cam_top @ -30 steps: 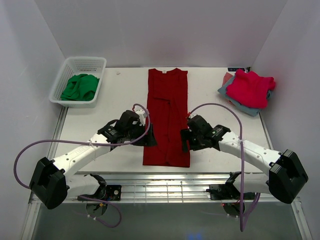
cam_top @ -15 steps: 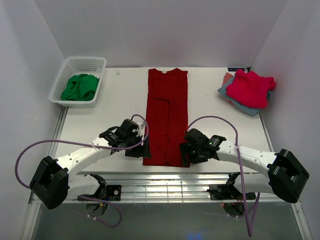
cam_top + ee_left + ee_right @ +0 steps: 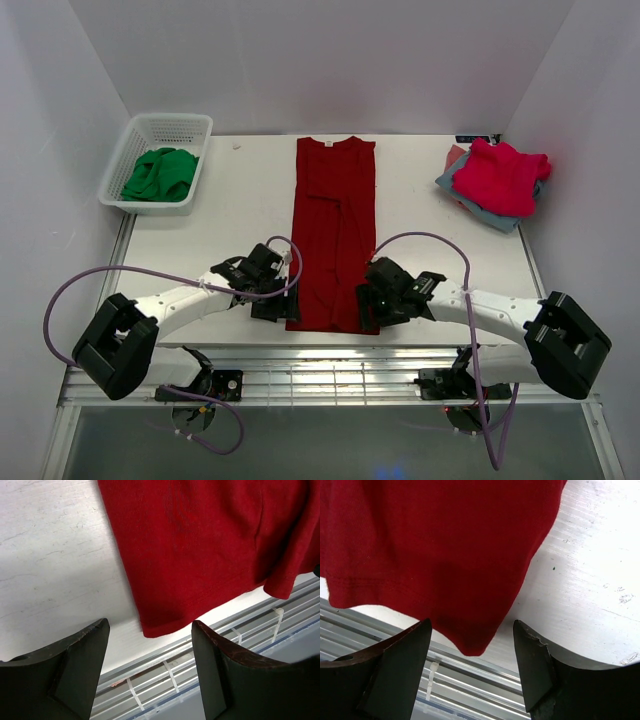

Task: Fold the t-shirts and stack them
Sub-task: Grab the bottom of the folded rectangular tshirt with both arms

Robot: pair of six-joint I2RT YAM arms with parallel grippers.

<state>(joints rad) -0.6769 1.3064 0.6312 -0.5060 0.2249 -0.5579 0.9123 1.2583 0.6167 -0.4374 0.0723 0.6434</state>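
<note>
Dark red shirt (image 3: pixel 335 240) lies flat on table (image 3: pixel 230 215), folded into long strip, hem at near edge. Left claw (image 3: pixel 150 625) open astride hem's left corner; right claw (image 3: pixel 472 623) open astride right corner

Robotics laboratory test cell: a white table (image 3: pixel 230 215) is boxed in by plain white panels (image 3: pixel 320 60) at the back and both sides, with a slotted metal grille (image 3: pixel 330 375) along its near edge. The white-and-black left arm (image 3: pixel 175 300) and right arm (image 3: pixel 490 308) are mounted at that edge and trail loose purple cables (image 3: pixel 420 235). On the table lie a white plastic basket (image 3: pixel 185 130) of green cloth (image 3: pixel 160 172), a dark red t-shirt (image 3: pixel 335 230) spread flat, and a pile of folded shirts (image 3: pixel 500 178).
</note>
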